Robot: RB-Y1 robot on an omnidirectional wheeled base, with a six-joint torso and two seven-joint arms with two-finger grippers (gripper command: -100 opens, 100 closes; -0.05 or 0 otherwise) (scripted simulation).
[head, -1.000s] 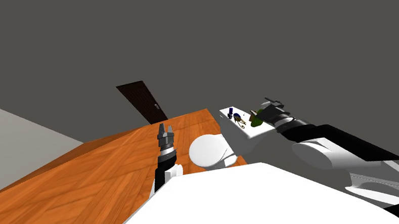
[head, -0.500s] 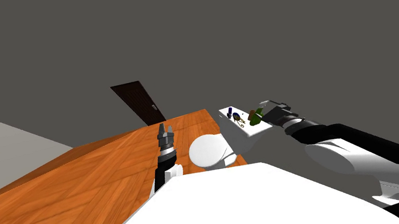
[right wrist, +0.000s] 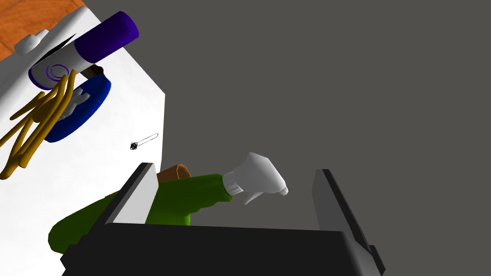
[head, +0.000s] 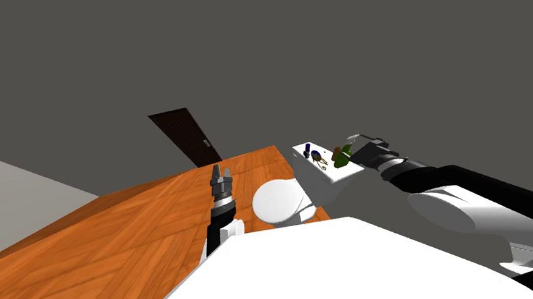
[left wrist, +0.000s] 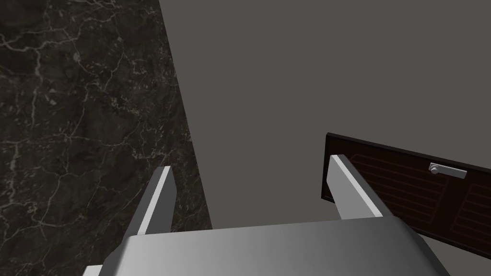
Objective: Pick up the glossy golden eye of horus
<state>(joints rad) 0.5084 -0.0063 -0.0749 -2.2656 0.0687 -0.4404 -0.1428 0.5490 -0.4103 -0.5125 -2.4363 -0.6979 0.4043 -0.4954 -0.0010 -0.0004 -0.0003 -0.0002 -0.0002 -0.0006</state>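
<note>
Two open, empty: left end effector (left wrist: 250, 163), right end effector (right wrist: 232, 168). Gold eye (right wrist: 36, 122) laid on white surface (right wrist: 86, 167), beside blue dish (right wrist: 81, 108). Sprayer (right wrist: 182, 199) lies between; could be knocked off by straight reach.

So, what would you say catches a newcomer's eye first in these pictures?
Probably the glossy golden eye of Horus figure, lying on the white flat top beside a blue dish and a purple-capped white bottle. Next, the green spray bottle with a white trigger head, lying just ahead of the open right gripper.
</note>
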